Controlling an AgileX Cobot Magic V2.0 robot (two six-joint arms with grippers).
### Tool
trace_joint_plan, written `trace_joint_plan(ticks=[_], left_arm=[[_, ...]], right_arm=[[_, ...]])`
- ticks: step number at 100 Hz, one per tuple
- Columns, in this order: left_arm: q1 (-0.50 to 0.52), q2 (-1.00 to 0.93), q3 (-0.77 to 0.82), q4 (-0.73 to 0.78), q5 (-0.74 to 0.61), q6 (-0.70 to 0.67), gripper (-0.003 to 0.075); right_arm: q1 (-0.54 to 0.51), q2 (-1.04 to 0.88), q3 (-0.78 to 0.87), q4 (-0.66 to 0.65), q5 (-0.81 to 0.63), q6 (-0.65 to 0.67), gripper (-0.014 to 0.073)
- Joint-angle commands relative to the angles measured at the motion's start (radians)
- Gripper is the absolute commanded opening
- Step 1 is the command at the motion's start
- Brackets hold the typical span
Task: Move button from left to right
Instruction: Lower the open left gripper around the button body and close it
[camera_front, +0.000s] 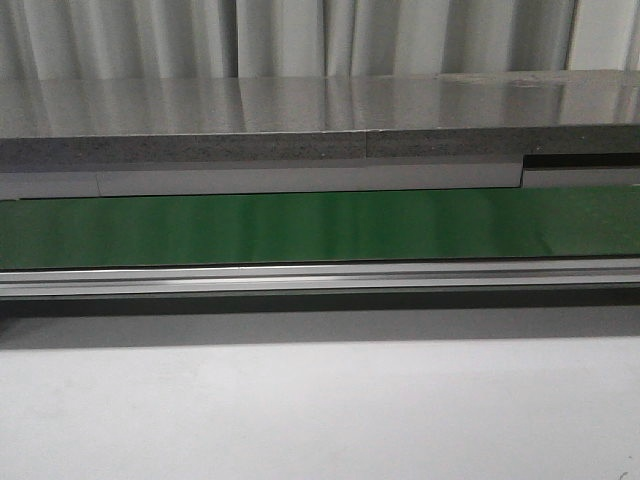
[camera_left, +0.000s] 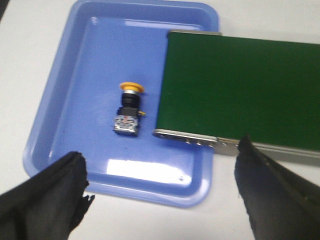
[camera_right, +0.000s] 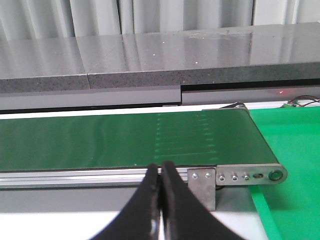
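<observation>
Hovering with its black fingers spread wide and holding nothing, the left gripper is hanging above the near rim of a blue tray. The button is lying on the tray floor just beyond the gap between the fingers, slightly toward the left-hand finger, apart from both. Beside it, the end of the green conveyor belt is reaching over the tray's edge, its metal end plate sitting near the right-hand finger.

This is looking like the approach before the first pick: the button is untouched and not yet lifted. The next move is likely calling for the gripper to drop forward and down until the fingers are straddling the black body, then close across its sides while keeping clear of the belt end.

The button is resting on its side, its round yellow cap pointing away from the fingers, a narrow black neck behind it, and a blocky body with small coloured marks facing the camera.

The right gripper is waiting with its fingers pressed together, empty, in front of the belt's far end, where a bright green mat is lying alongside.
</observation>
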Motion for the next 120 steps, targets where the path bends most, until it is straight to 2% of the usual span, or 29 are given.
trace_joint_plan(ticks=[1,20,62,75,120], left_arm=[[0.072,0.060,-0.076,0.001,-0.069,-0.012,0.0588],[0.170,0.253,-0.155,-0.035,-0.114,-0.012,0.0588],[0.182,0.659,-0.338,-0.040,-0.159,0.004,0.0588],[0.182,0.728,-0.374,-0.040,-0.150,0.053,0.0588],[0.182,0.833,-0.384,-0.076,-0.162,0.076,0.0587]], right_arm=[[0.000,-0.019,-0.018,-0.013,-0.074,-0.001,-0.0067],[0.000,-0.019,-0.018,-0.013,-0.074,-0.001,-0.0067],[0.000,-0.019,-0.018,-0.013,-0.074,-0.001,-0.0067],[0.000,-0.019,-0.018,-0.013,-0.074,-0.001,-0.0067],[0.000,-0.019,-0.018,-0.013,-0.074,-0.001,-0.0067]])
